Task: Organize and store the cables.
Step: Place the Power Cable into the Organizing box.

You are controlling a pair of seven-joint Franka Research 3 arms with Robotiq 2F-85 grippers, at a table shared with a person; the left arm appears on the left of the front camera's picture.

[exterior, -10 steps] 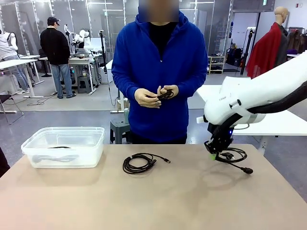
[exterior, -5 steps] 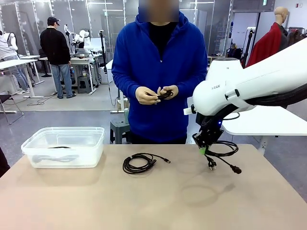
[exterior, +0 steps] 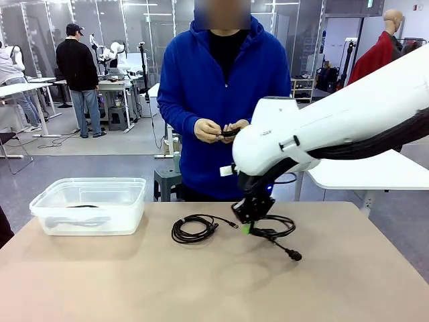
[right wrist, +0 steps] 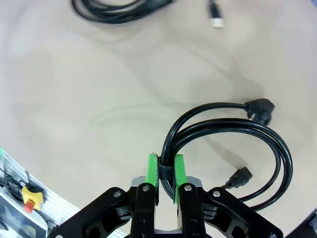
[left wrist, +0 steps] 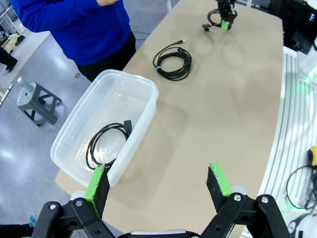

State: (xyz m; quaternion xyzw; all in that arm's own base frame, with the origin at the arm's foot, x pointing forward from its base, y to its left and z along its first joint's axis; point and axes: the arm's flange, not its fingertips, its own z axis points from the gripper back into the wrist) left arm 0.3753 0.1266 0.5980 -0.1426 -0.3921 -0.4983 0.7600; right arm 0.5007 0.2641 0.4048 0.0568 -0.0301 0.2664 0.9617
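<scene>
Grip: right jaws clamped on the held coil [right wrist: 233, 144], green pads [right wrist: 152, 171] pinching it at its black band [right wrist: 165, 173]. The band ties every loop together, so I judge one pinch there carries the whole bundle.
Held coil: thin black cord with a smooth, rubbery-looking sheath, wound in a loose oval. It ends in two moulded plugs, one angled [right wrist: 260, 108] and one straight [right wrist: 241, 174]. In the front view it hangs under the right arm near the middle of the desk [exterior: 201, 288], low over the top. One plug trails lowest; I cannot tell whether it touches.
Desk coil [exterior: 194, 229]: second black cord, lying flat just to the left of the held coil and apart from it. A pale tie wraps one side, and a metal-tipped plug [right wrist: 216, 20] sticks out free.
Bin [exterior: 40, 201]: clear plastic tub with rounded corners, open-topped, at the left end of the desk, well apart from the right jaws. One stored coil [left wrist: 106, 144] already lies flat inside, so this looks like the store the held coil is bound for.
Spare: left jaws spread wide and empty, above the near desk edge beside the bin, probably kept out of the way.
Person: hands [exterior: 208, 129] at chest height at the far side, working a small cord [exterior: 230, 132], likely winding another.
Surface: matte beige, smooth.
</scene>
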